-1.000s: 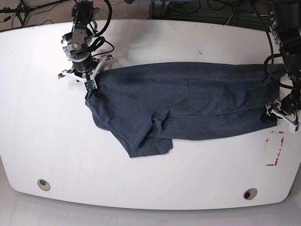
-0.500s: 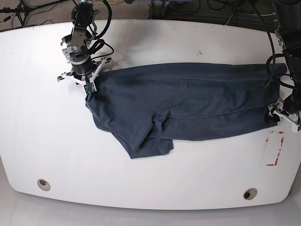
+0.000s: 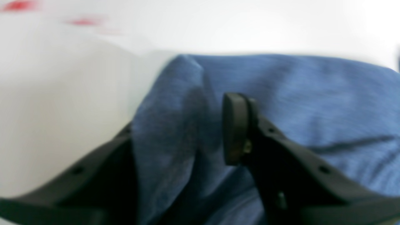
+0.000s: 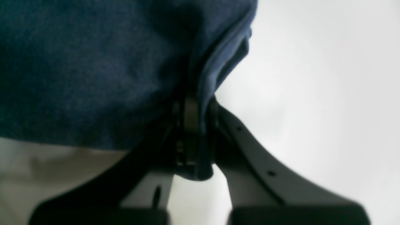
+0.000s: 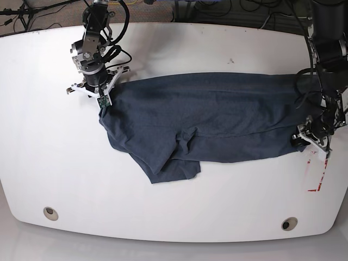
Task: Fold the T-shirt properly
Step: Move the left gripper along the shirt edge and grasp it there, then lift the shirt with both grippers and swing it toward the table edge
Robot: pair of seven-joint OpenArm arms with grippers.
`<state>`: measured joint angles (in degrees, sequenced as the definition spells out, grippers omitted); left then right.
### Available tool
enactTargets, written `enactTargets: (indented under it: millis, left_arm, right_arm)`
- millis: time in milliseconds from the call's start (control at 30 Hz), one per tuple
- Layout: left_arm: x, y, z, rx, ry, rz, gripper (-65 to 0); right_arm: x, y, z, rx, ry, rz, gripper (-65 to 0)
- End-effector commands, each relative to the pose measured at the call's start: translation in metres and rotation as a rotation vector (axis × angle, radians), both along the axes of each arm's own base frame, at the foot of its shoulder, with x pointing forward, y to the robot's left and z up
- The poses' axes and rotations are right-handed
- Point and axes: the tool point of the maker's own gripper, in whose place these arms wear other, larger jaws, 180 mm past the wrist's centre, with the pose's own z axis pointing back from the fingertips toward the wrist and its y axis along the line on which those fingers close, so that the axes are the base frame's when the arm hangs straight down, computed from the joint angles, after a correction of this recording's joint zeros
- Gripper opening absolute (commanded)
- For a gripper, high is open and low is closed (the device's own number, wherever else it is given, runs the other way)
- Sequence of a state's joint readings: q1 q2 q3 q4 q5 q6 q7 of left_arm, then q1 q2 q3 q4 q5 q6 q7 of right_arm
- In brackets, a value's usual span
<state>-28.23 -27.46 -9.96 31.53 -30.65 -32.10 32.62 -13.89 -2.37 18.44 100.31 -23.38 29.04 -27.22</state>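
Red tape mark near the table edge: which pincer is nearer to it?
Left. The left pincer sits at the T-shirt's corner, just beside the red tape mark; the right pincer grips the opposite end, across the table.

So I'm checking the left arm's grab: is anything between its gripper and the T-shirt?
Nothing visible. The left gripper already has a fold of the T-shirt between its jaws, which are not fully shut, with bare white table beside it.

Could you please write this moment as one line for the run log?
T-shirt: spread on table | right end effector: shut on T-shirt edge | left end effector: jaws apart, straddling a T-shirt fold
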Motion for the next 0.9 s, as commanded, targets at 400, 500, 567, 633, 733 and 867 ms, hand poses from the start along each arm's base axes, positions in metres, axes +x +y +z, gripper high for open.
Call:
enactTargets:
  millis: [400, 500, 567, 633, 733, 867]
  left_arm:
    - [0.000, 0.022, 0.014, 0.023, -0.003, 0.038, -65.0]
    - [0.005, 0.032, 0.028, 0.025, -0.038, 0.068, -65.0]
    - [0.006, 0.036, 0.037, 0.032, -0.034, 0.080, -65.0]
    - [0.009, 0.036, 0.046, 0.042, -0.038, 0.077, -65.0]
    - [0.014, 0.039, 0.068, 0.064, -0.069, 0.071, -65.0]
    - [0.013, 0.041, 0.090, 0.097, -0.107, 0.060, -65.0]
  right_arm:
    - [0.008, -0.001, 0.010, -0.001, -0.041, 0.005, -65.0]
    - [0.009, -0.001, 0.013, -0.003, -0.049, 0.005, -65.0]
    - [0.011, -0.002, 0.017, -0.009, -0.060, 0.005, -65.0]
    - [0.014, -0.003, 0.026, -0.018, -0.083, 0.006, -65.0]
    - [0.020, -0.004, 0.042, -0.036, -0.125, 0.010, -65.0]
    - [0.033, -0.006, 0.058, -0.049, -0.172, 0.010, -65.0]
